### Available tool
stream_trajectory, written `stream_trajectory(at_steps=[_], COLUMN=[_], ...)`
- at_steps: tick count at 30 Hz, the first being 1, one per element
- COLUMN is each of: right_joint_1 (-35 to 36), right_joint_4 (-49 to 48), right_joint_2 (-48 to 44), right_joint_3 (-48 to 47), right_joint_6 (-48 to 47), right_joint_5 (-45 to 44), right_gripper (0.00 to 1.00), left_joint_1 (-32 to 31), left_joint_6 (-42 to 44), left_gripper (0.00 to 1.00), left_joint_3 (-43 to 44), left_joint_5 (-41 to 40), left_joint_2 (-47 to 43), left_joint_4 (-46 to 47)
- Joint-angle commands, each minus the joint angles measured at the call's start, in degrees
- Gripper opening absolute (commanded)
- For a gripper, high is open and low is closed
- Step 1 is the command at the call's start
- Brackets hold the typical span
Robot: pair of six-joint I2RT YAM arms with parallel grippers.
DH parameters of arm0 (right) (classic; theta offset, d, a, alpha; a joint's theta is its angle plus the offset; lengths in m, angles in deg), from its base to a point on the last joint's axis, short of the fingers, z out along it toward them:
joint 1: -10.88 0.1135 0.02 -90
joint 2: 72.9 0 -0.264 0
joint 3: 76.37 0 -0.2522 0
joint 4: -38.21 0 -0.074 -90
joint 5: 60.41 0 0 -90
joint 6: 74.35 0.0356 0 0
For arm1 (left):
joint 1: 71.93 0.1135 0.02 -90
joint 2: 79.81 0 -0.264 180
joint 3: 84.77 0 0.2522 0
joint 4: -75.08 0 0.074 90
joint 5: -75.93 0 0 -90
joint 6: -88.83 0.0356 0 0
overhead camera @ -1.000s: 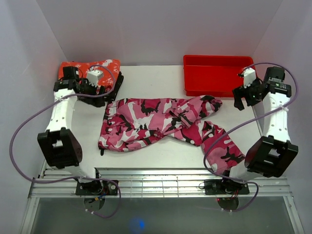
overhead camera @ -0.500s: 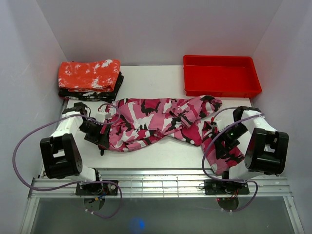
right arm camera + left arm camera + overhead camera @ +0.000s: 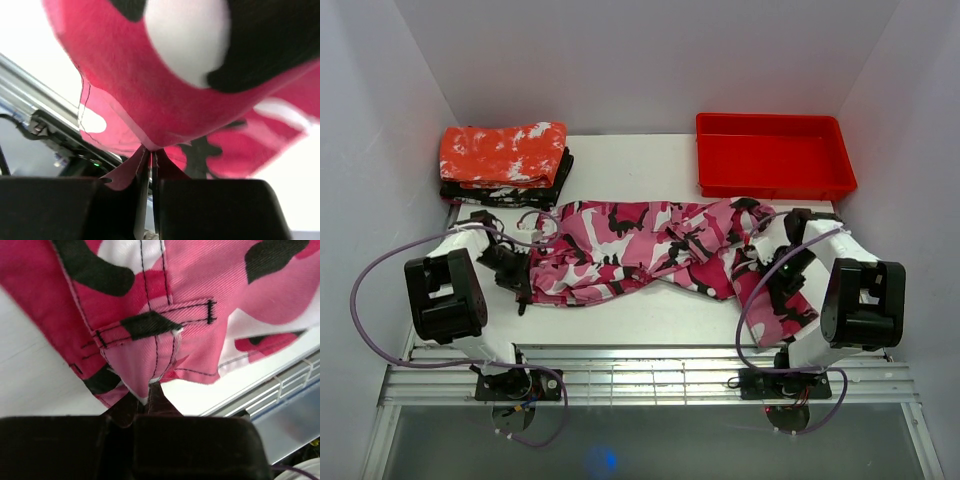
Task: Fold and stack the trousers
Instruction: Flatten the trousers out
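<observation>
Closed left gripper (image 3: pixel 525 282) at the waist end of the trousers (image 3: pixel 640 245), top view: fingertips pinched on the waistband edge, low over the table (image 3: pixel 630 165). Trousers spread across the middle of the table, waist to the left, legs to the right, cloth rumpled where the legs part. One leg end just beside the near wall of the tray (image 3: pixel 775 188); other leg trailing toward the near right edge, partly under the right arm. Likewise shut, right gripper (image 3: pixel 772 268), clamped on that nearer leg. Far left corner: folded red cloth (image 3: pixel 503 152) stacked on dark cloth (image 3: pixel 510 192), near the waist of the trousers. Left wrist view: left gripper (image 3: pixel 152 390) with both fingertips pressed together, a small fold of pink cloth nipped between them. Just above the pinch, belt loop (image 3: pixel 155 322) with black bar stitching at each end. Trousers (image 3: pixel 210 295) filling the upper frame, hanging slightly off the surface at the pinch. Bare table (image 3: pixel 30 375) at lower left; rail (image 3: pixel 295 385) at lower right. Right wrist view: right gripper (image 3: pixel 150 154) with fingertips closed tight on a thin folded edge of the trousers (image 3: pixel 165 100). Cloth rising from the pinch and filling most of the frame, blurred at close range, with white and black blotches toward the top. Rail (image 3: pixel 40 90) at left, running diagonally behind the cloth.
</observation>
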Motion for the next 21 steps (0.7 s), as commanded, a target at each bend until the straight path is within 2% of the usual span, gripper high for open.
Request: stream_trajectory(at_steps=[1,3,4,9,13,17,21], right_joint_1=[-2.48,-5.89,-5.91,-11.35,-14.69,-21.19,-24.72], right_joint_4=[3.16,7.46,7.48,9.76,8.80,7.92,7.48], right_joint_2=[-0.29,-0.30,-0.29,3.64,8.31,13.23,15.00], right_joint_3=[-10.37,-15.30,-15.33,-21.99,-25.61,-28.60,-29.75], right_joint_6=[-2.51,-6.71,-6.73,-11.91,-14.11,-18.15,-21.84], right_joint_5=[-1.44,-2.84,-2.85,-5.66,-8.20,-11.37,-15.24], right_gripper=[0.08,0.08,0.08,0.08,0.08,0.08,0.08], left_joint_1=[4.96,11.27,11.30,20.51,25.88,32.20,33.80], left_joint_6=[4.62,8.49,8.52,16.95,18.89,19.15,18.63], left_gripper=[0.00,0.00,0.00,0.00,0.00,0.00,0.00], left_joint_3=[6.94,9.94,9.96,13.21,13.21,14.53,18.46], left_joint_5=[0.91,-0.93,-0.94,-5.23,-7.88,-9.73,-10.26], left_joint_2=[-2.41,-5.31,-5.32,-5.85,-3.05,2.66,8.12], left_joint_4=[-4.46,-8.25,-9.41,-13.29,-9.00,-5.21,-3.18])
